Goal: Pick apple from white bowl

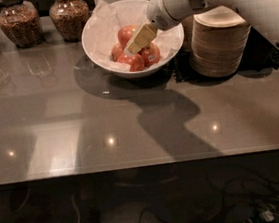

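Note:
A wide glossy white bowl [97, 53] lined with crumpled white paper stands at the back middle of the table. Several red apples [149, 55] lie in it. My gripper [133, 48] reaches down from the upper right into the bowl, its cream fingers [140, 39] pointing left and down among the apples, over the middle ones. The white arm comes in from the right edge and hides part of the bowl's far right rim.
A tall stack of tan disposable bowls [219, 44] stands right of the white bowl. Three glass jars of dry food [17, 22] line the back left. The glossy grey table [131, 129] ends at a front edge, with cables on the floor below.

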You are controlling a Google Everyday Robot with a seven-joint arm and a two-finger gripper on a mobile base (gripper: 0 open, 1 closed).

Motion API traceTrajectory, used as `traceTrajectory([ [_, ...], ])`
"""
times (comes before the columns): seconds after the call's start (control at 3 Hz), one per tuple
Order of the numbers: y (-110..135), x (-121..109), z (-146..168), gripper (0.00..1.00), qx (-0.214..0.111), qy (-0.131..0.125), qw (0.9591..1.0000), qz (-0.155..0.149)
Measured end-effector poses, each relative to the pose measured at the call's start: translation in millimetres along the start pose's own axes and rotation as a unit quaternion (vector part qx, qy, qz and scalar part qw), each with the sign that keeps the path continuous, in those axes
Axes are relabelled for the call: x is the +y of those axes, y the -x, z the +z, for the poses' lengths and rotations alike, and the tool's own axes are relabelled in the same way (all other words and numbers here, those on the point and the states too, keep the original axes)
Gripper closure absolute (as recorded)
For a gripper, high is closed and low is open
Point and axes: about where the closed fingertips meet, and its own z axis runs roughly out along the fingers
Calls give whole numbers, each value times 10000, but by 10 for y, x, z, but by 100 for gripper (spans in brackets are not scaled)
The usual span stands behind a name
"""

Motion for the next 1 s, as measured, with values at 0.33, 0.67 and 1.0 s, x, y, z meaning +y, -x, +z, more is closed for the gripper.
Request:
traceTrajectory([
  [0.33,-85,9,119,0,-21,8,9998,196],
  [0.67,-166,37,230,1,-27,64,9993,379],
  [1.0,-206,50,338,14,-66,135,9986,503],
])
